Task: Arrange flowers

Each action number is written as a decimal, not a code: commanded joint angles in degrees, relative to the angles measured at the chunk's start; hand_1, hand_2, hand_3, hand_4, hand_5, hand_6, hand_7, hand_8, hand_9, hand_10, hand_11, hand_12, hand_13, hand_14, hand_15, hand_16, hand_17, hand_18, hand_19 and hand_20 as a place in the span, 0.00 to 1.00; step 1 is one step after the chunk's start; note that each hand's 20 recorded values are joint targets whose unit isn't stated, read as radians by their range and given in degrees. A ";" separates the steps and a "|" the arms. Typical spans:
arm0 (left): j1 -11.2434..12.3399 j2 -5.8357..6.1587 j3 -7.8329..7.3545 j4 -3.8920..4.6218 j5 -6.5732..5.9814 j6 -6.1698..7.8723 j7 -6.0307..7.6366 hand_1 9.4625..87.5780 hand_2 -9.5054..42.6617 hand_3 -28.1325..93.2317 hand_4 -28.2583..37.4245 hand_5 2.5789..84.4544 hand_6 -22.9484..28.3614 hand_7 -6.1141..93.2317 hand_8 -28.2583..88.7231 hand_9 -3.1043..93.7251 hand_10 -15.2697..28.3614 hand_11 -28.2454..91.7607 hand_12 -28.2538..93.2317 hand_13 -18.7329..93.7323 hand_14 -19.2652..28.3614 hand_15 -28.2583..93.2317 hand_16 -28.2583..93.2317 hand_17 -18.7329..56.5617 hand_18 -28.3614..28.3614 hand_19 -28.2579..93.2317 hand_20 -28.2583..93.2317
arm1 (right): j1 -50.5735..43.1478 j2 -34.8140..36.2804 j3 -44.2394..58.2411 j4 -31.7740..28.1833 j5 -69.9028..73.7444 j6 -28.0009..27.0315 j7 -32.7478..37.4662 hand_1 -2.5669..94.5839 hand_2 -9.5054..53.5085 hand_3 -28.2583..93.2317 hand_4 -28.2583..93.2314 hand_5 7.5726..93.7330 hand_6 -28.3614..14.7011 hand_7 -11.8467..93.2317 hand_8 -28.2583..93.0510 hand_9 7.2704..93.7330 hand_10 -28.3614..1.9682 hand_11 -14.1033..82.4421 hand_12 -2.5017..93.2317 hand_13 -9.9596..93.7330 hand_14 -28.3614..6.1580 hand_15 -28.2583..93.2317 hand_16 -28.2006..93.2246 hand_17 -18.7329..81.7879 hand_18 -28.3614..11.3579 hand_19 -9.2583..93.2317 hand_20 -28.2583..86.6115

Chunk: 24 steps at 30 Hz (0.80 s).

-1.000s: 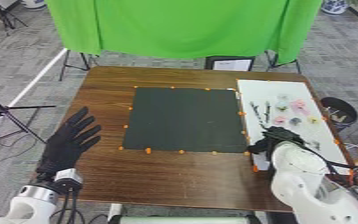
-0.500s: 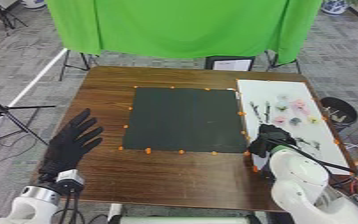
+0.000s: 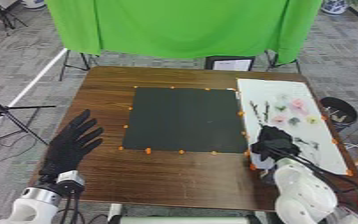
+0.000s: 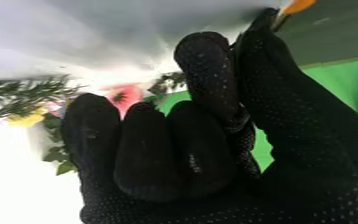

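The right hand (image 3: 275,142) sits low over the near part of the white sheet (image 3: 322,159), so the likeliest trouble starts there: its glove could snag or drag the grey-green leafy sprig (image 3: 310,145) just beside it. A little farther on, the dark budded twigs (image 3: 254,109) are thin and light; a grasp taken off-centre could let one roll or swing into its neighbour. Beyond them, a sweep too low could knock the pink flower (image 3: 297,104) and yellow flower (image 3: 312,120) out of place, as they lie loose and close together.

The right hand is closed, but I cannot tell whether it is grasping a stem. The left hand (image 3: 67,145) is open, fingers spread, well apart from the flowers. The sprig lies to the right hand's right; the twigs just past it, near the black mat (image 3: 184,120); the blooms farther out, to the right.
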 commanded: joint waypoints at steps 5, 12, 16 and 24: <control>0.35 -0.42 -0.13 -0.29 0.08 0.29 0.05 0.19 0.06 0.79 0.00 0.26 0.50 0.25 0.15 0.26 0.58 0.35 0.39 0.33 0.73 0.42 0.25 0.11 0.91 0.54 0.31 | 0.90 1.34 2.71 -5.07 1.90 3.80 0.87 0.32 0.00 1.00 0.35 0.82 0.46 0.65 0.40 0.96 0.72 0.95 0.63 0.90 0.57 0.96 0.58 0.68 0.11 1.00 0.89; 0.69 -0.33 -1.01 -0.55 0.18 0.06 0.13 0.19 0.06 0.79 0.00 0.26 0.50 0.25 0.15 0.26 0.59 0.35 0.39 0.33 0.73 0.42 0.24 0.11 0.91 0.54 0.31 | 5.83 1.44 0.19 -4.90 2.66 5.66 -0.31 0.32 0.00 1.00 0.36 0.83 0.45 0.63 0.41 0.96 0.73 0.95 0.64 0.91 0.58 0.96 0.58 0.69 0.11 1.00 0.89; 0.94 0.45 -1.66 -1.11 0.24 0.45 0.46 0.19 0.06 0.79 0.00 0.26 0.50 0.25 0.15 0.26 0.59 0.35 0.39 0.33 0.73 0.42 0.24 0.11 0.91 0.54 0.31 | 10.61 1.11 -3.17 -4.03 3.63 5.15 -2.35 0.32 0.00 1.00 0.36 0.84 0.45 0.63 0.41 0.97 0.74 0.95 0.64 0.91 0.58 0.96 0.58 0.70 0.11 1.00 0.89; 3.00 2.24 -4.91 -2.03 -0.65 -0.23 1.12 0.19 0.05 0.79 0.00 0.26 0.50 0.25 0.15 0.25 0.58 0.35 0.39 0.33 0.73 0.42 0.24 0.10 0.91 0.54 0.31 | 22.85 -3.25 -15.34 0.28 4.97 4.07 -7.52 0.32 0.00 1.00 0.36 0.84 0.45 0.63 0.41 0.97 0.74 0.95 0.64 0.91 0.59 0.96 0.58 0.70 0.12 1.00 0.89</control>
